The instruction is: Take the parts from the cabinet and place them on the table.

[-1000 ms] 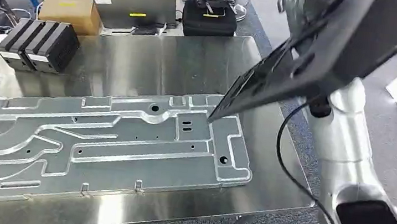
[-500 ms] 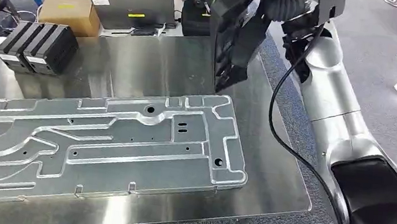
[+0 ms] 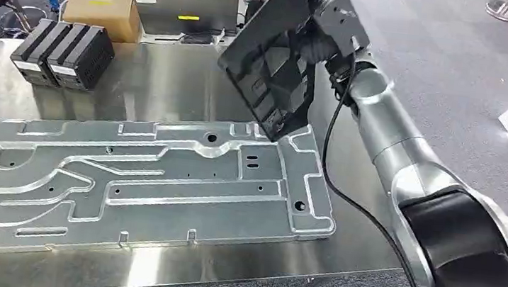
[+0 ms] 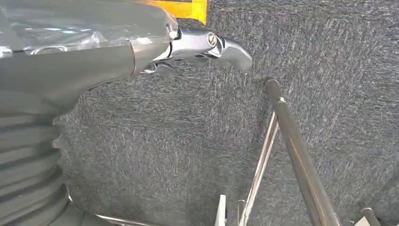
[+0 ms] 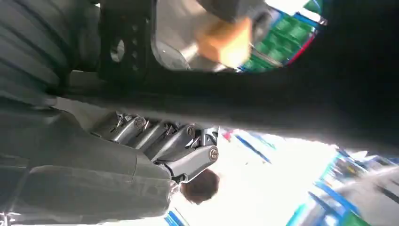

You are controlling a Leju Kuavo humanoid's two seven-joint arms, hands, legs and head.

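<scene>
Right hand: we saw the right hand (image 5: pixel 155 141) gripping a black panel (image 3: pixel 272 60), its fingers (image 5: pixel 186 136) curled against the dark edge of the part (image 5: pixel 244 101) in the wrist view.
Black panel: we saw it held tilted above the far right end of the table (image 3: pixel 172 85), its lowest corner just above the far right corner of the grey metal plate (image 3: pixel 147 182); we could not tell whether it touched the plate.
Metal plate: it lay flat along the near part of the table.
Left hand: we saw the left hand (image 4: pixel 141 52) over grey carpet (image 4: pixel 188 141), beside a metal rod (image 4: pixel 296 155), with nothing in it; we could not tell whether its fingers were spread or curled.
Far edge of the table: two black boxes (image 3: pixel 64 54) stood side by side, a cardboard box (image 3: pixel 105 10) behind them, and a laptop (image 3: pixel 180 7) beside that.
</scene>
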